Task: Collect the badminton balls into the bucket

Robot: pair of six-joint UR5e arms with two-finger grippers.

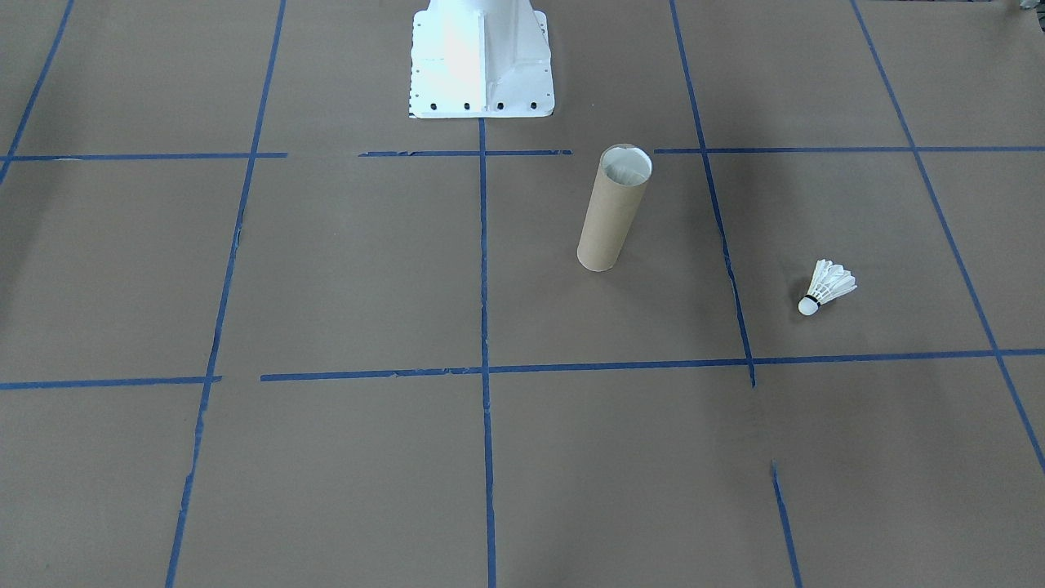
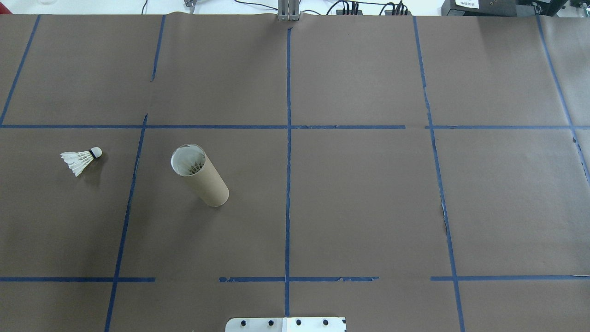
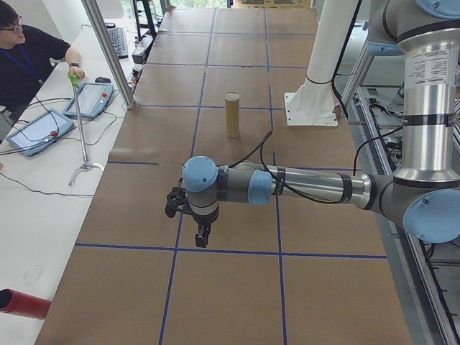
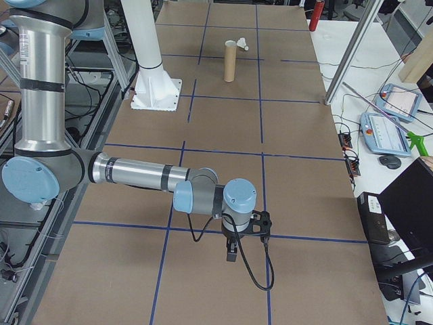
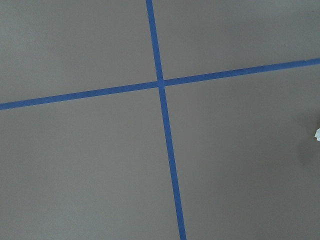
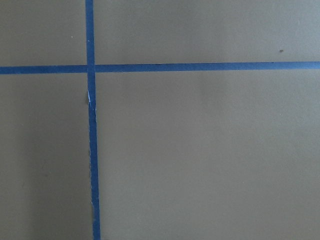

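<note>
The bucket (image 2: 203, 177) is a brown cardboard tube standing upright left of the table's centre line, also seen in the front view (image 1: 614, 212). White feathers of a badminton ball (image 2: 191, 165) show inside its mouth. Another badminton ball (image 2: 82, 159) lies on its side on the brown paper, left of the bucket, also in the front view (image 1: 826, 287). My left gripper (image 3: 201, 236) shows only in the exterior left view, pointing down over the paper. My right gripper (image 4: 231, 254) shows only in the exterior right view. I cannot tell whether either is open or shut.
The white robot base (image 1: 482, 61) stands at the table's near edge. Blue tape lines (image 2: 288, 184) grid the brown paper. A person (image 3: 29, 50) sits at a side bench with tablets (image 3: 36, 133). A red cylinder (image 3: 25, 303) lies at that bench's near end.
</note>
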